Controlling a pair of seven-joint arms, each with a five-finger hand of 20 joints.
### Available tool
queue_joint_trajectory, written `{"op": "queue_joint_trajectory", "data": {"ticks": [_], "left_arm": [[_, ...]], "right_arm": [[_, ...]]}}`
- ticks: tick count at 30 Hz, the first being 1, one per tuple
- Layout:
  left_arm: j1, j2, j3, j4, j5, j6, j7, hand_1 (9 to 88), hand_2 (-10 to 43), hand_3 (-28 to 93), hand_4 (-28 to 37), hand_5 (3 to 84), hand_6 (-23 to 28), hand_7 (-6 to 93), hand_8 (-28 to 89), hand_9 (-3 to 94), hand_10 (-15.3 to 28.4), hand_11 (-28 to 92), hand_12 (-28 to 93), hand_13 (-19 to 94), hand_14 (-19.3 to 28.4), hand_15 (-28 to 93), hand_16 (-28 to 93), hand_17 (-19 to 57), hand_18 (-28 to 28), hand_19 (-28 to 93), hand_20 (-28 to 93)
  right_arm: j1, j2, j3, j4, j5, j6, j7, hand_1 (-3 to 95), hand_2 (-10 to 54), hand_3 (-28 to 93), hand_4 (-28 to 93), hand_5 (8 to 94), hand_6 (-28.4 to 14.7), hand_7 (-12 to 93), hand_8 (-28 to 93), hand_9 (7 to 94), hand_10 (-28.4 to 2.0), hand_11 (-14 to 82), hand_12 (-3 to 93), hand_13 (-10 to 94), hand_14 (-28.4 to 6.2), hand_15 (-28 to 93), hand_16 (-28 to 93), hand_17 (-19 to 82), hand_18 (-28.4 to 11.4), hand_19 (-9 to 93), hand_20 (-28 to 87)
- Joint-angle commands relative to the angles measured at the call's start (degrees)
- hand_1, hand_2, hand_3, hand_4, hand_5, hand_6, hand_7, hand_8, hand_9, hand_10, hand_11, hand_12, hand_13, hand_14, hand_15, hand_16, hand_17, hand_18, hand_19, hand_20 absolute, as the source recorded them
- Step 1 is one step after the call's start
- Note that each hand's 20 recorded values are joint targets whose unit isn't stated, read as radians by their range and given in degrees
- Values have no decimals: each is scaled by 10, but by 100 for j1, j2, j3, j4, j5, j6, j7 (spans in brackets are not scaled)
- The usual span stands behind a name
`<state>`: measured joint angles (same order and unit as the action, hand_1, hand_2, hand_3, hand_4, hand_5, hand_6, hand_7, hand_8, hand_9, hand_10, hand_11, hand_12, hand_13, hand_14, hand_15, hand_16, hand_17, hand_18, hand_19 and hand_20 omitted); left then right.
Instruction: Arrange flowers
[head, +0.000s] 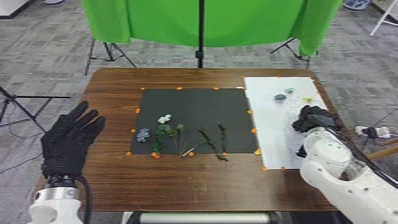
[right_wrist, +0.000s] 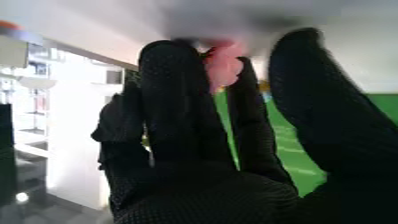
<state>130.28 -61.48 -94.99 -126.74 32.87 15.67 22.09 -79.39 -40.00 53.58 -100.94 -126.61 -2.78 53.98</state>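
In the head view, the arranging is looking partway along: a white flower (head: 164, 119), a blue flower (head: 143, 135) and thin green stems (head: 159, 142) are lying loosely on the black mat (head: 200, 102), with small blossoms (head: 281, 97) on the white sheet (head: 266, 120) seemingly awaiting placing; the left hand (head: 69, 137) is resting open. In the right wrist view, the right hand (head: 317, 119) is closing its fingers on a soft pink flower (right_wrist: 220, 72).

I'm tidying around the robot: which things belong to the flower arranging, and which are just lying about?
For the flowers:
- white flower
- blue flower
- green stem
- pink flower
- black mat
- white sheet

Probably just lying about:
- green cloth
- black stand
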Motion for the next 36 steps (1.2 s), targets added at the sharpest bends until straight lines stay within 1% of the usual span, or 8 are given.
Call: {"op": "queue_joint_trajectory", "data": {"ticks": [1,7,11,17,20,23,31,36], "left_arm": [[63,-23,-40,-2,22,18,-27,219,96,789,-283,414,112,116,-87,362,203,257,105,264,270,483,-90,-76,256,572,175],[114,-49,-92,-11,14,6,-44,217,98,783,-283,414,112,114,-87,363,203,256,104,264,270,483,-90,-76,256,571,176],[131,-22,-123,-21,6,23,-28,214,98,785,-283,414,111,115,-87,362,203,255,104,263,270,482,-90,-76,257,570,177],[161,-12,-157,-32,-10,39,2,213,98,784,-283,413,111,113,-87,362,203,253,104,264,270,481,-90,-77,257,569,179],[183,48,-147,-41,-56,57,91,213,98,784,-283,413,111,113,-86,362,203,253,104,263,271,480,-90,-77,257,569,179],[119,48,-124,-11,-44,6,68,213,98,784,-283,412,111,111,-86,361,203,250,104,262,270,477,-90,-78,257,568,180],[21,-26,-198,-11,99,-116,-245,207,101,777,-283,407,110,97,-79,355,199,224,108,261,266,444,-81,-79,255,559,183],[-63,-17,-201,9,111,-142,-343,204,103,777,-283,403,109,87,-75,350,196,200,112,257,265,414,-72,-80,254,549,184]], "right_arm": [[91,132,-383,189,-582,1016,112,573,-95,668,-283,849,31,200,21,919,-67,146,337,761,-58,674,197,338,-230,930,493],[58,127,-215,-145,-682,1260,70,617,-95,644,-283,903,16,173,36,937,-62,203,312,820,-41,653,202,380,-223,932,515],[156,-152,-106,-663,-641,1228,-420,611,-95,662,-283,908,10,168,40,937,-62,209,309,826,-41,645,211,383,-226,932,518],[742,-1146,-578,-1019,-317,837,-1451,599,-95,681,-283,905,10,165,47,937,-62,208,312,822,-43,642,227,377,-228,932,521],[1150,-1734,-1058,-876,-188,674,-1802,590,-95,690,-283,903,11,166,49,937,-62,208,312,818,-45,644,228,372,-226,932,521],[1460,-2200,-1405,-625,255,459,-2194,578,-95,705,-283,894,13,171,55,937,-63,202,324,805,-48,659,226,361,-224,932,523],[1785,-2949,-1867,45,142,-112,-2336,556,-95,734,-283,881,17,184,52,937,-65,193,342,779,-52,684,226,342,-218,932,524],[1812,-3241,-1964,288,44,-411,-2361,549,-95,729,-283,868,27,190,42,937,-67,172,364,748,-65,707,227,321,-215,932,520]]}}
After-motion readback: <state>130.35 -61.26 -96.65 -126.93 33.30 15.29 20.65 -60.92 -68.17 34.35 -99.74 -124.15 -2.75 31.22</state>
